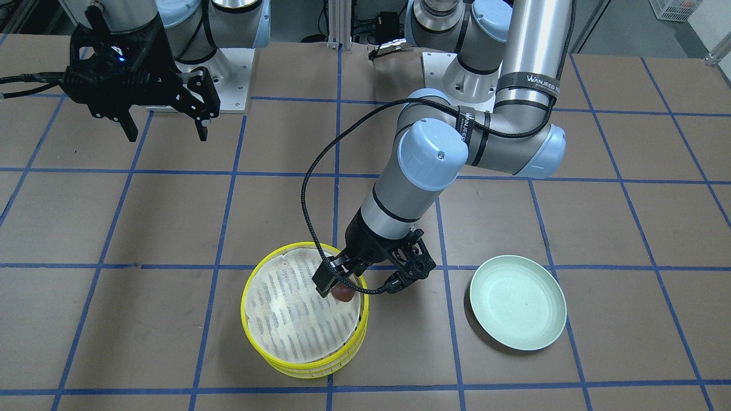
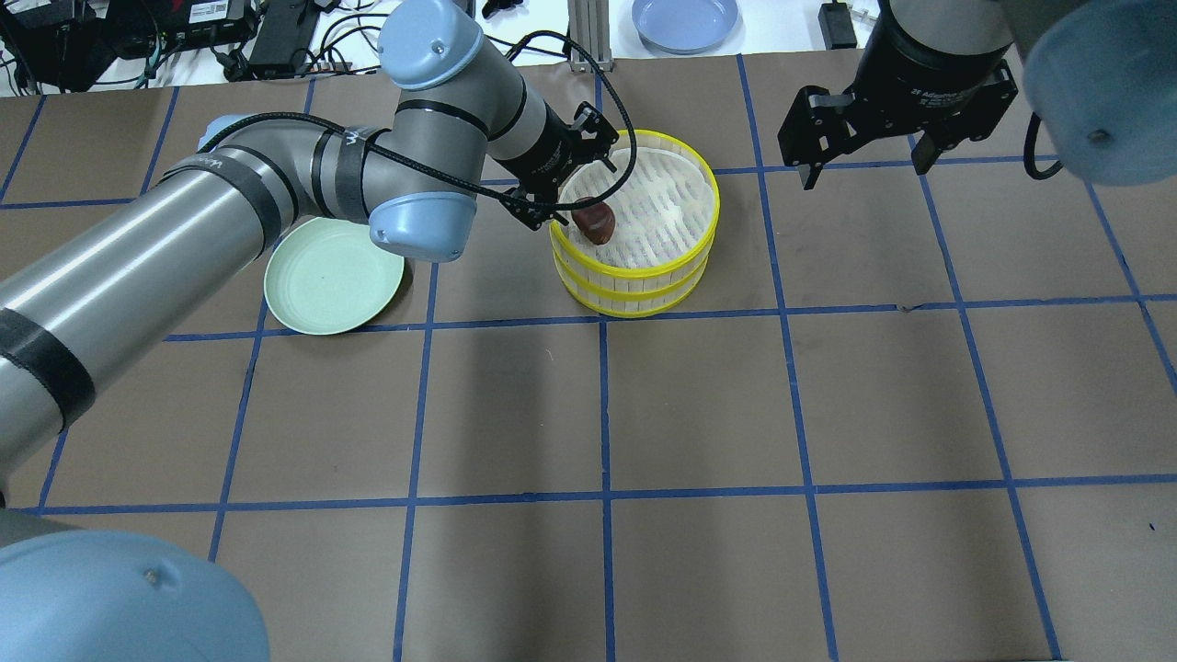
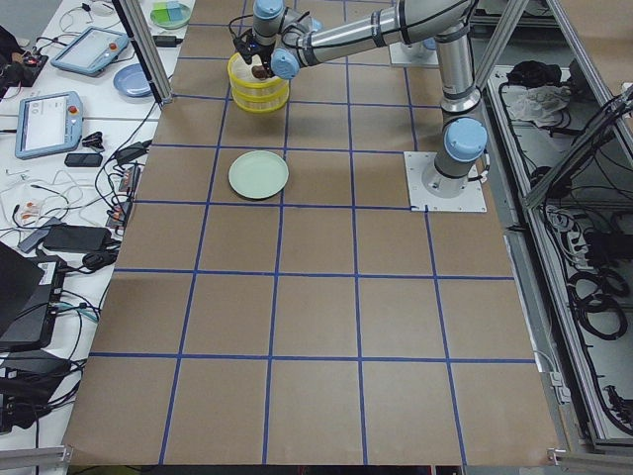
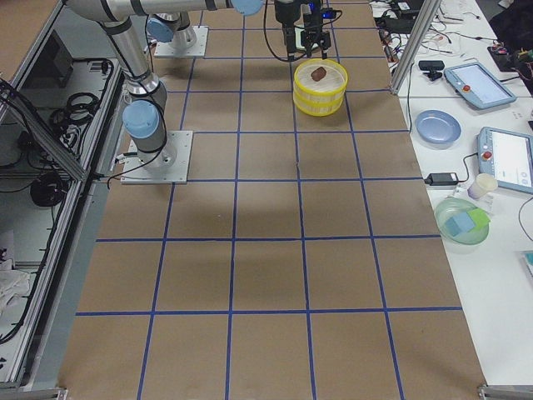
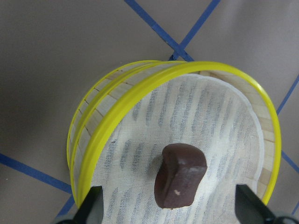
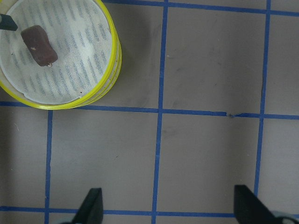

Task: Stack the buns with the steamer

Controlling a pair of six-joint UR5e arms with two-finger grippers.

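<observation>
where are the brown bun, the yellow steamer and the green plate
brown bun [image 5: 180, 175], left wrist view, middle of its top face
yellow steamer [image 2: 634, 287], overhead view, slatted side wall nearest the camera
green plate [image 1: 518, 301], front-facing view, bare centre

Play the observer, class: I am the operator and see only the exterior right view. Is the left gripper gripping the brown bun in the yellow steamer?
Observer: No. In the left wrist view the left gripper is open. The brown bun rests on the liner of the steamer, clear of both fingers.
Operator: Where is the plate?
Observer: The pale green plate sits on the table beside the steamer, apart from it, with nothing on it.
Operator: And the right gripper?
Observer: The right gripper is open, holding nothing, off to the side of the steamer.
</observation>
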